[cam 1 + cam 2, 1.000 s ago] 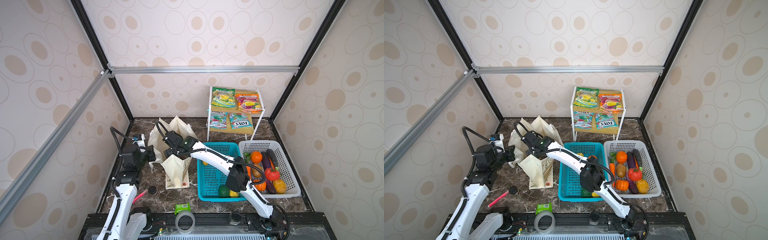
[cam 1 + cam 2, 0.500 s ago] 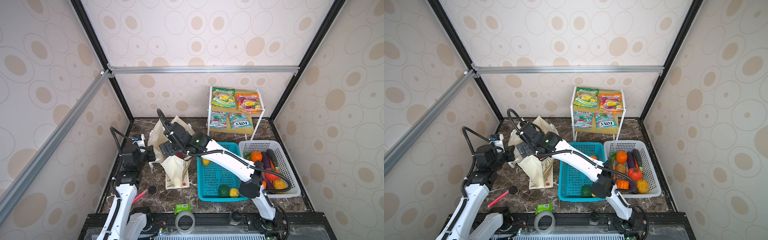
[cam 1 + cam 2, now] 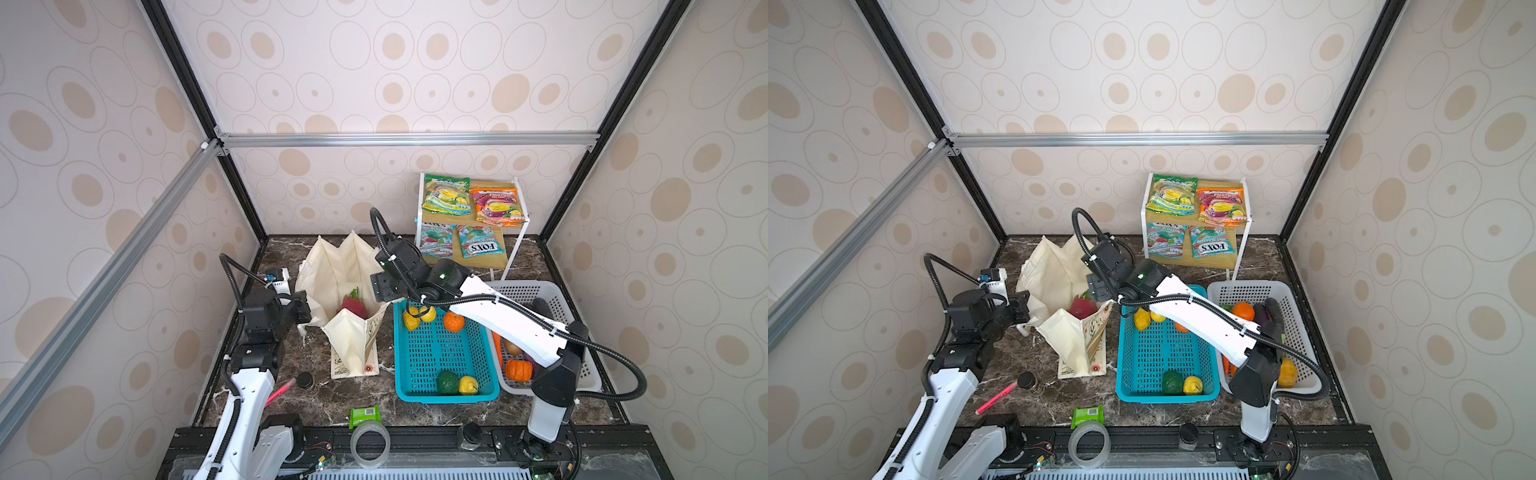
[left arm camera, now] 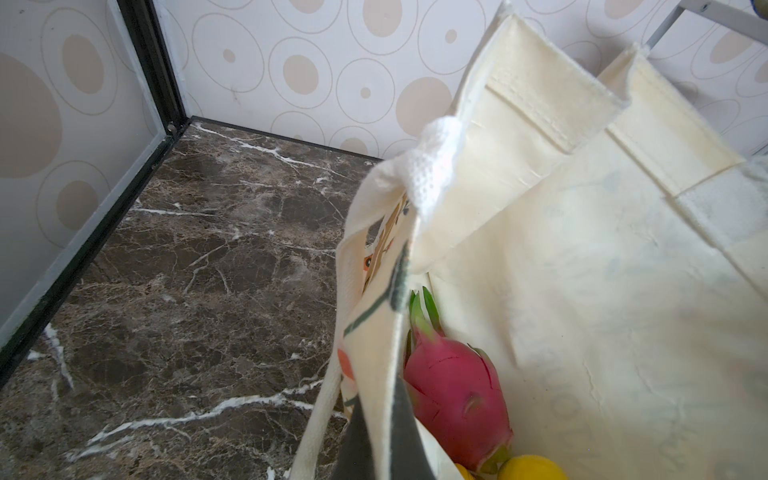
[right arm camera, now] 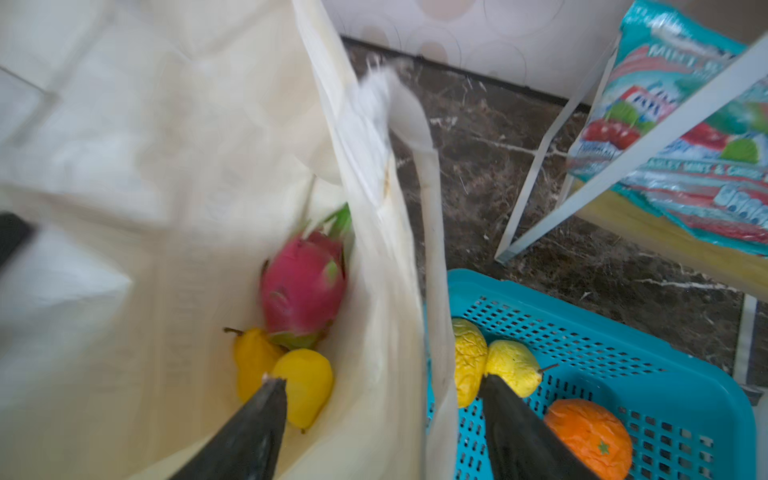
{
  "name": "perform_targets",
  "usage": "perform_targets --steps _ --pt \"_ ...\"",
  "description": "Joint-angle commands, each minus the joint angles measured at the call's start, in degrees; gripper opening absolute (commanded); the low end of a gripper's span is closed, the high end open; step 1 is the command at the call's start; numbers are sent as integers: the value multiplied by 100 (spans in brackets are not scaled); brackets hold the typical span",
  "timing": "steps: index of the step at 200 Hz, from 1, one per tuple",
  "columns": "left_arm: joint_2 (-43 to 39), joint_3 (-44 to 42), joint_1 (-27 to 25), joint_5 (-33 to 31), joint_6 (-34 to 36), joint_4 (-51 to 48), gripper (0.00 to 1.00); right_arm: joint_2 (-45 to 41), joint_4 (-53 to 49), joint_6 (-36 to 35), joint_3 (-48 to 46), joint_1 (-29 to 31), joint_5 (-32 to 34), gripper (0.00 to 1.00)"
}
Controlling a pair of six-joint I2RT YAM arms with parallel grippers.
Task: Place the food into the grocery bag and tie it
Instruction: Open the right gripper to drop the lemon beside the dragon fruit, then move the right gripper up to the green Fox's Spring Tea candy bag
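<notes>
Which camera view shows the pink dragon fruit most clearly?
The left wrist view: the dragon fruit is large and sharp. The right wrist view blurs it; both top views show it small.

Dragon fruit [image 3: 354, 306] in the grocery bag [image 3: 332, 266] — basket [image 3: 446, 398] just right, shelf [image 3: 486, 262] behind.

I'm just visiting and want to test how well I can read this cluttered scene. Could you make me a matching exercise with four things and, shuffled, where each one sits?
Things
1. pink toy dragon fruit
2. orange toy tangerine
3. glossy green snack packet with yellow fruit print
4. clear roll of tape

Places
A. top of the white-framed wooden shelf
B. inside the cream canvas bag
C. on the black front rail
D. in the blue plastic basket

Pairs: 1-B, 2-D, 3-A, 4-C
</notes>
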Motion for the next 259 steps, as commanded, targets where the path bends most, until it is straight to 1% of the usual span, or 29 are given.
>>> perform_targets --steps 1,2,10,26,33,56,75,87,117,146,157,183,202,209,216,217,218,220,222,223,224,226,227,230,232,233,236,247,259 --pt "-105 90 -19 -19 97 189 0 308 67 290 118 38 -360 32" --pt "-105 97 -19 -20 94 192 0 323 57 283 148 37 -368 28" --pt "-88 168 -19 -4 62 200 0 386 44 238 258 45 -432 17" --pt "43 555 -23 -41 -36 28 0 375 60 138 408 64 -418 7" --pt "94 790 -24 -54 -89 -66 0 328 60 114 444 67 -345 0" --pt "353 1540 -11 -178 -478 -414 0 76 177 149 340 50 -93 0" --pt "538 2096 -11 -242 -584 -749 0 -137 190 95 272 8 74 0" --pt "530 2265 5 -446 -556 -798 0 -224 91 70 268 -75 61 0" --pt "584 2372 90 -735 -259 -981 0 -576 54 3 -7 -287 61 0" --pt "585 1949 87 -1475 133 -1007 0 -636 203 68 -232 -381 -43 0" --pt "606 1699 88 -1322 197 -814 0 -505 227 91 -195 -380 -74 0" --pt "577 904 80 -212 -212 239 0 -28 45 113 120 -392 270 0" --pt "815 718 83 -8 -264 429 0 291 -213 51 495 -390 399 0" --pt "896 710 87 -6 -224 388 0 364 -290 -8 609 -386 392 4" --pt "947 721 79 -7 -180 355 0 398 -325 -112 700 -386 365 19" --pt "953 725 83 -6 -176 349 0 398 -325 -112 700 -386 365 19" --pt "956 731 81 -5 -174 342 0 398 -326 -130 714 -386 365 21" --pt "964 742 83 7 -164 324 0 394 -328 -178 738 -385 326 32" --pt "966 750 86 10 -152 315 0 392 -323 -203 742 -385 309 32" --pt "967 757 82 20 -149 312 0 386 -325 -229 744 -385 309 41" --pt "967 756 80 21 -143 302 0 379 -321 -251 750 -385 290 41" --pt "967 773 79 29 -138 289 0 362 -310 -335 760 -390 247 59" --pt "967 773 78 39 -137 286 0 354 -305 -361 766 -388 236 64" --pt "961 781 81 64 -123 284 0 331 -316 -451 791 -387 221 74" --pt "959 794 86 86 -120 278 0 321 -326 -476 799 -390 209 77" --pt "959 801 86 98 -115 276 0 309 -346 -523 825 -389 201 83" --pt "949 800 81 144 -111 286 0 276 -372 -595 866 -386 232 89" --pt "908 787 86 259 -115 366 0 103 -519 -693 981 -386 548 98" --pt "897 772 84 304 -128 455 0 -218 -420 -929 874 -386 830 100"
